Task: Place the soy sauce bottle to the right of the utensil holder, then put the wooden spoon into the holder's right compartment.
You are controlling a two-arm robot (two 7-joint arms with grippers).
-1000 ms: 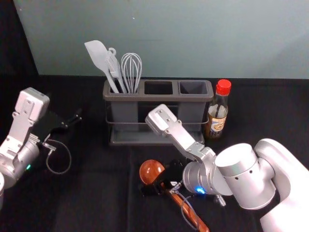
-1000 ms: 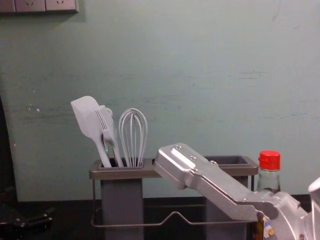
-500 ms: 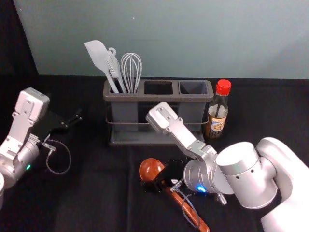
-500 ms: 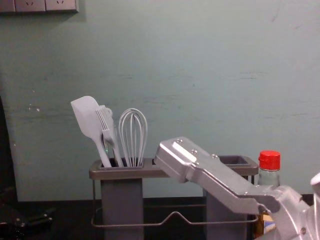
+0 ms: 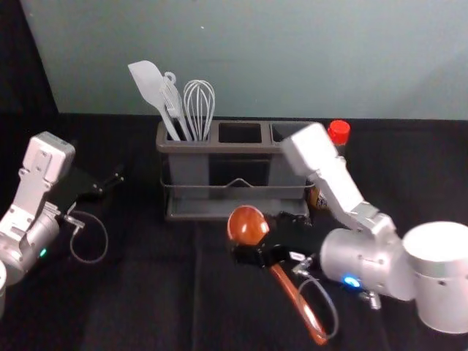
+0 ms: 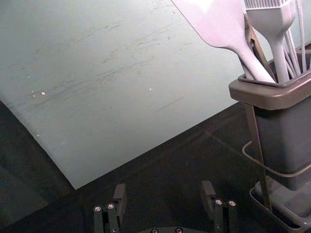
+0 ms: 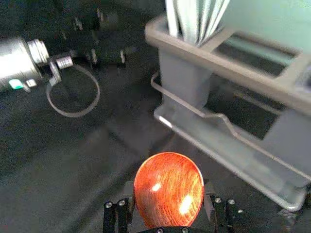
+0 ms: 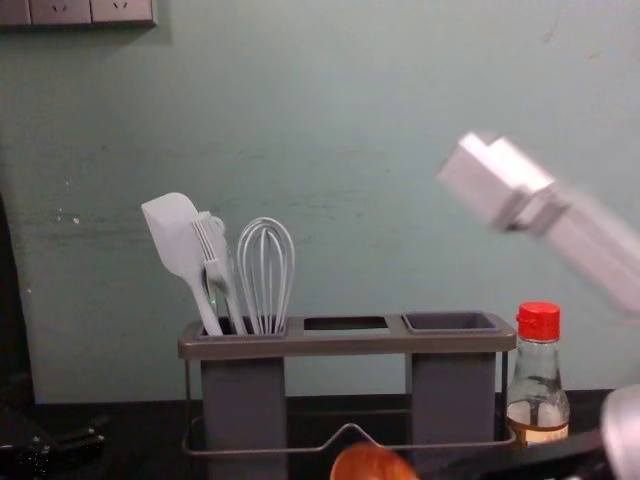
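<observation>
A matte grey-green wall (image 8: 350, 120) rose behind the work surface, marked with faint scuffs (image 6: 136, 43) and small white specks (image 6: 43, 93). Wall sockets (image 8: 62, 12) sat in a row at the chest view's upper left corner. Black cloth (image 5: 131, 307) with soft creases (image 5: 196, 278) covered the surface. A dim shadow (image 5: 442, 91) lay across the wall's right side.

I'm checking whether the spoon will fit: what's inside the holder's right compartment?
Nothing sticks out of the right compartment. Part of its inside wall shows; its bottom is hidden behind its front.
</observation>
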